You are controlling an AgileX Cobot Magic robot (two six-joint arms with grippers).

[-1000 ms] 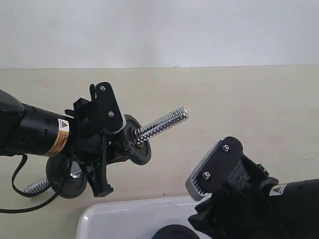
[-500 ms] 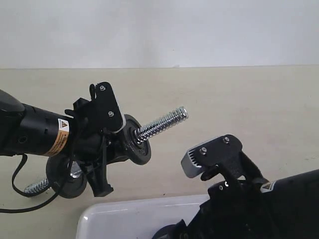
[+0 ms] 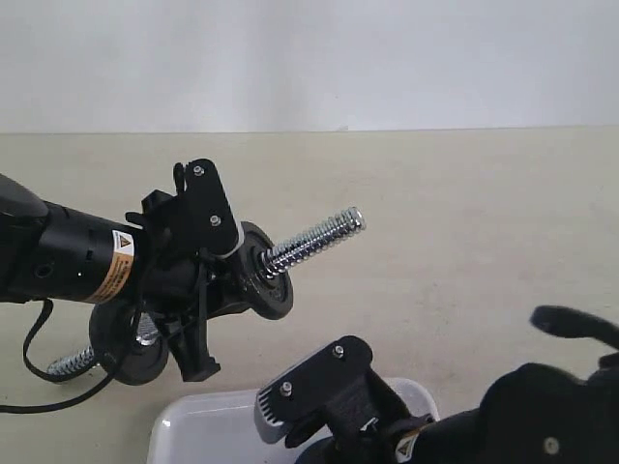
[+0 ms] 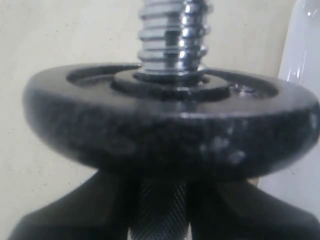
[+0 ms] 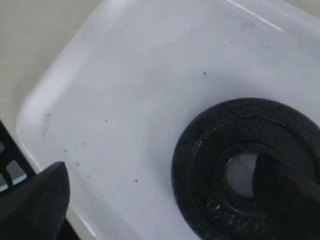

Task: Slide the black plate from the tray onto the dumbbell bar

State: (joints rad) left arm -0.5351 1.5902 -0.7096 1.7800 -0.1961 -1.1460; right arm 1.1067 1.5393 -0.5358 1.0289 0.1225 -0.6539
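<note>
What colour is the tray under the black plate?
The tray is glossy white, clearest in the right wrist view.

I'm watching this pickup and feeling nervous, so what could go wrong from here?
1. The black plate lies flat on the glossy tray. The open right hand has one finger over its centre hole and the other out near the tray's edge, so closing might push the plate sideways rather than grip it.
2. The left hand holds the dumbbell bar tilted, threaded end free; the plate's small hole could snag on those threads.
</note>
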